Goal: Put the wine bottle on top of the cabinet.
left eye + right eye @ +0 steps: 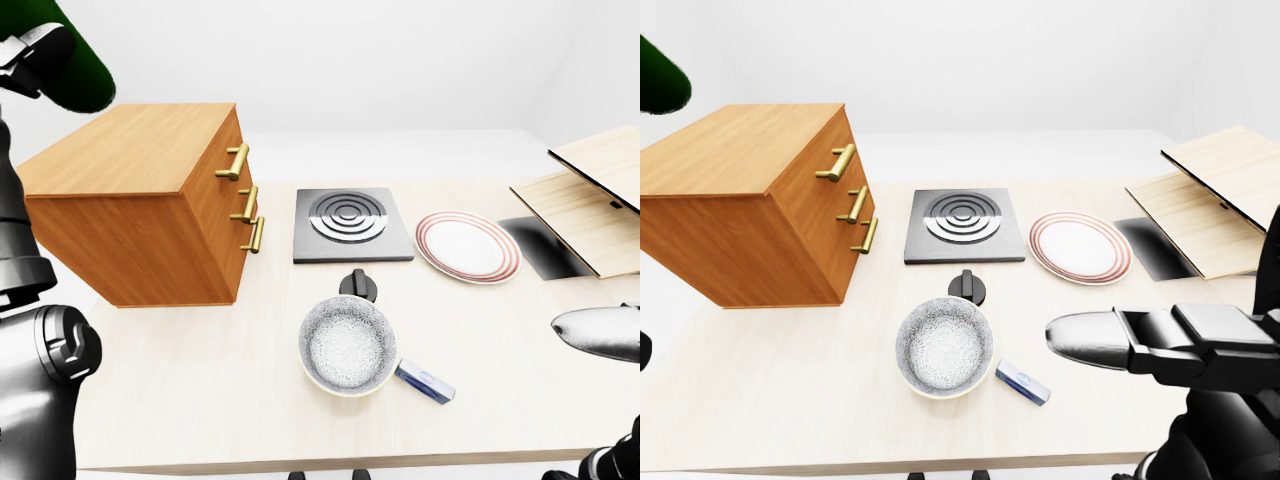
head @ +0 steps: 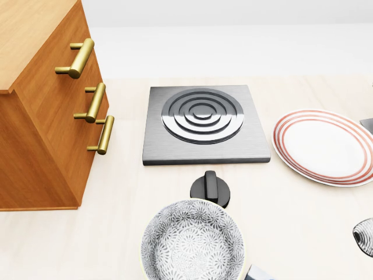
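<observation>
The wine bottle [image 1: 80,60], dark green, hangs in the air at the top left of the left-eye view, above and to the left of the cabinet; only its lower body shows. My left hand [image 1: 35,50] is closed round its side. The wooden cabinet [image 1: 130,155] with brass handles [image 2: 81,57] stands on the table at the left, its flat top bare. My right hand [image 1: 1080,342] hovers low at the right over the table, fingers stretched out and holding nothing; one fingertip [image 2: 364,236] shows at the head view's bottom right.
On the pale table are a square steel burner [image 1: 350,222], a black knob [image 1: 358,285], a patterned bowl [image 1: 347,345], a red-ringed plate [image 1: 467,246] and a small blue-white box [image 1: 424,381]. Wooden boards [image 1: 585,205] lean at the right.
</observation>
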